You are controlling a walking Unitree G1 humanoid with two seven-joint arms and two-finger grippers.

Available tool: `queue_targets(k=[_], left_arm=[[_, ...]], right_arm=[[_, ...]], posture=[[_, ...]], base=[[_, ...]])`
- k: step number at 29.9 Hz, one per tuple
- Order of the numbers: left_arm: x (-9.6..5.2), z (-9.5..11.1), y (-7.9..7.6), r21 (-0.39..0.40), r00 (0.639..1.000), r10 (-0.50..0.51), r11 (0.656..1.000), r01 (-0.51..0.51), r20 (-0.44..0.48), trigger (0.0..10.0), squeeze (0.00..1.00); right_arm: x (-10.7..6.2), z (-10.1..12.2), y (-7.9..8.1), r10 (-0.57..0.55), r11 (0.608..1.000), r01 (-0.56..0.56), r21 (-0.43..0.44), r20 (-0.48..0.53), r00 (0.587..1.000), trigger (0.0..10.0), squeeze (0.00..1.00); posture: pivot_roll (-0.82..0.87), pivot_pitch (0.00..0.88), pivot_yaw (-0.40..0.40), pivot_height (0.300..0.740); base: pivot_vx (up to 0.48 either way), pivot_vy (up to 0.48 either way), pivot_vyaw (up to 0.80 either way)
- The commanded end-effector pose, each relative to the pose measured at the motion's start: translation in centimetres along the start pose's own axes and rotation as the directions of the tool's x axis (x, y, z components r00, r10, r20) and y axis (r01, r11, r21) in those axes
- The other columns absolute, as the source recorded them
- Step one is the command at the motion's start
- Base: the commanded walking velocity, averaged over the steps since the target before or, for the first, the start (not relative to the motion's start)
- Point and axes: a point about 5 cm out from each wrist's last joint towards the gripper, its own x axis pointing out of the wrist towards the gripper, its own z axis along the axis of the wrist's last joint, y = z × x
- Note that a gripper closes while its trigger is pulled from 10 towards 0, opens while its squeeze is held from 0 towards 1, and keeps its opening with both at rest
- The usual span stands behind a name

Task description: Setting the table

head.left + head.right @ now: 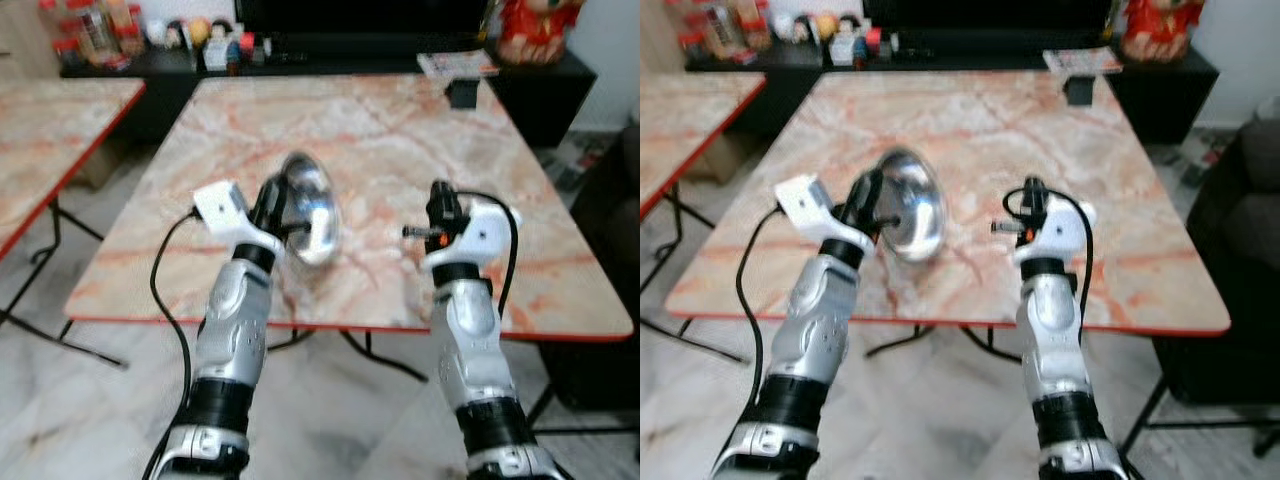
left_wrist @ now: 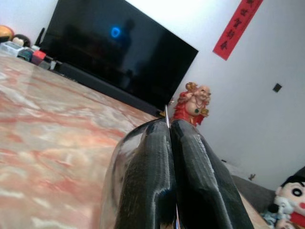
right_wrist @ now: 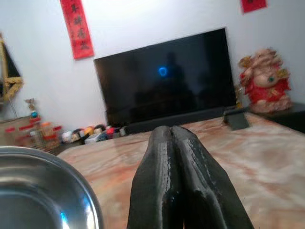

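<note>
Pinched by its thin rim in the closed left claw [image 1: 283, 215], the steel bowl [image 1: 312, 207] hangs tilted above the near part of the table [image 1: 400, 130] and could slip and clatter down, while beside the bowl the right claw [image 1: 437, 203] hovers closed and empty.

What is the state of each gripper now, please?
Left gripper: shut on the rim of the steel bowl, held tilted above the marble table.
Right gripper: shut, holding nothing.
</note>
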Motion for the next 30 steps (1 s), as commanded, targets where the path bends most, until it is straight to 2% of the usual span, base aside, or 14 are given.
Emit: queue_targets(k=[1,10,20,30], left_arm=[[0.16,0.68,-0.36,0.002,0.999,-0.012,1.000,0.012,0.032,10.0,0.00],[0.14,0.75,-0.41,-0.011,0.999,-0.013,1.000,0.014,0.038,10.0,0.00],[0.14,0.78,-0.17,0.010,0.999,0.003,1.000,-0.004,0.038,10.0,0.00],[0.13,0.84,-0.06,0.015,0.999,0.009,1.000,-0.010,0.040,10.0,0.00]], right_arm=[[0.00,0.19,-0.44,-0.009,1.000,0.009,-0.014,0.007,1.000,10.0,0.00],[0.03,0.18,-0.49,-0.012,1.000,0.012,-0.012,0.007,1.000,10.0,0.00],[0.04,0.28,-0.54,-0.009,0.999,0.010,-0.031,0.012,1.000,10.0,0.00],[0.05,0.25,-0.49,-0.009,0.999,0.009,-0.037,0.010,1.000,10.0,0.00]], posture=[[0.00,0.107,0.018,0.740],[0.00,0.112,0.017,0.740],[-0.01,0.110,0.015,0.740],[0.00,0.110,0.015,0.740]], base=[[0.000,0.000,0.00],[0.000,0.000,0.00],[0.000,0.000,0.00],[0.000,-0.281,0.00]])
